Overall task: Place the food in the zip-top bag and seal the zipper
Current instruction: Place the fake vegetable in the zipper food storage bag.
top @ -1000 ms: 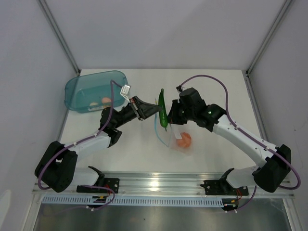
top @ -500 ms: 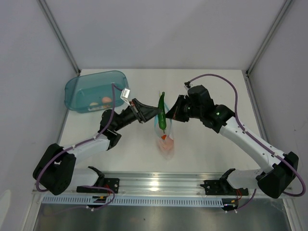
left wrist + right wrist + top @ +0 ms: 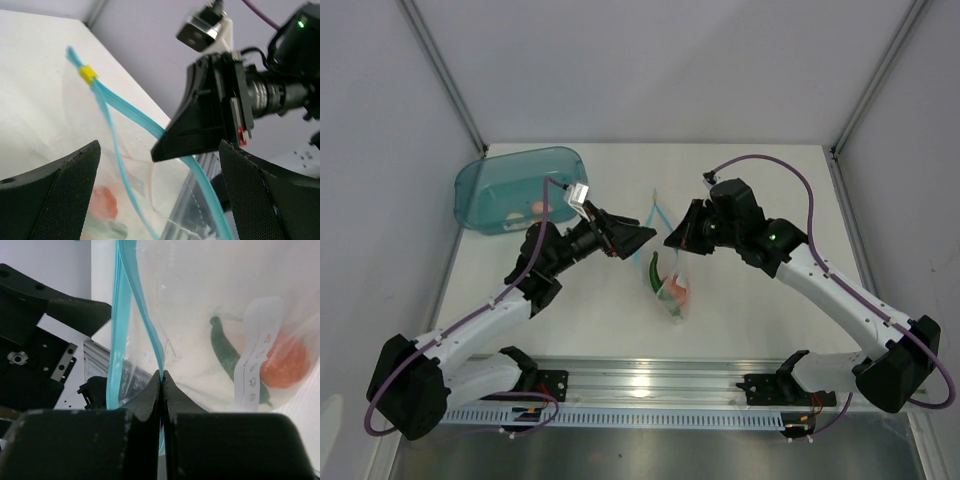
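The right end effector [image 3: 162,376] pinches the zip-top bag [image 3: 672,290] at its zipper [image 3: 122,315], and the pouch hangs mouth-up over the surface [image 3: 610,320] with the green vegetable [image 3: 227,352] and orange fruit [image 3: 287,360] low inside. The left end effector [image 3: 628,237], spread and holding nothing, faces the mouth from just beside it, the blue strip stretching across between the two. The teal tub [image 3: 490,190] sits well behind the left arm.

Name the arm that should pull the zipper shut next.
Left, probably. The left fingers are open and free, facing the zipper and its yellow tab. The right fingers are pinched shut on the zip-top bag at its rim, busy holding it.
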`<action>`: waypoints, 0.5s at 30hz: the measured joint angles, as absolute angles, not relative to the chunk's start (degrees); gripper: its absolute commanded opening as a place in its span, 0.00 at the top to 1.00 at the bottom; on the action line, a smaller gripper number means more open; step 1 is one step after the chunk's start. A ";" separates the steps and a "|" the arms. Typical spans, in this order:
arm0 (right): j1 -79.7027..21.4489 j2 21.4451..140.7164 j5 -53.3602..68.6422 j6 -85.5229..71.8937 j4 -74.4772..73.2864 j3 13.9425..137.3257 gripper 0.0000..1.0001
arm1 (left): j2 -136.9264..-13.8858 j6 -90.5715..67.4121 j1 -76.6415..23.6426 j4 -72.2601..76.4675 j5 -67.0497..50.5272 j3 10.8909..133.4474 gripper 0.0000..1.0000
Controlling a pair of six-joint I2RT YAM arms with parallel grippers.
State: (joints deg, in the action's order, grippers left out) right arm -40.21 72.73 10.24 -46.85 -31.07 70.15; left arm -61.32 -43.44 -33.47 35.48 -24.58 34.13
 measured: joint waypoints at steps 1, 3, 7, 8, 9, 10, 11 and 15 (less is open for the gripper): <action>-40.21 72.73 9.96 -46.59 -31.07 70.15 1.00 | -60.82 -43.18 -33.52 33.04 -22.76 35.14 0.01; -40.16 72.73 9.72 -46.19 -31.18 70.15 1.00 | -60.23 -42.57 -33.52 29.08 -19.88 36.86 0.01; -40.10 72.73 9.45 -45.08 -31.46 70.13 1.00 | -58.92 -40.66 -33.52 22.68 -12.93 38.76 0.00; -40.10 72.73 9.41 -44.86 -31.46 70.11 1.00 | -58.30 -40.42 -33.52 21.10 -10.13 38.81 0.01; -40.10 72.73 9.32 -44.62 -31.44 70.00 1.00 | -57.78 -40.25 -33.52 19.68 -7.79 38.83 0.00; -40.10 72.73 9.26 -44.31 -31.46 69.78 1.00 | -57.12 -40.12 -33.52 17.74 -4.45 38.94 0.00; -40.10 72.73 9.06 -44.01 -31.46 69.49 1.00 | -56.58 -40.05 -33.47 15.64 -0.75 39.27 0.01; -40.05 72.73 8.27 -43.13 -31.92 68.58 1.00 | -56.49 -40.51 -31.27 6.39 9.93 43.53 0.00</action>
State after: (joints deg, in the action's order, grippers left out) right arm -40.05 72.73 8.27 -43.13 -31.92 68.58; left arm -56.49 -40.51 -31.27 6.39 9.93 43.53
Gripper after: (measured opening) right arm 0.004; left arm 0.994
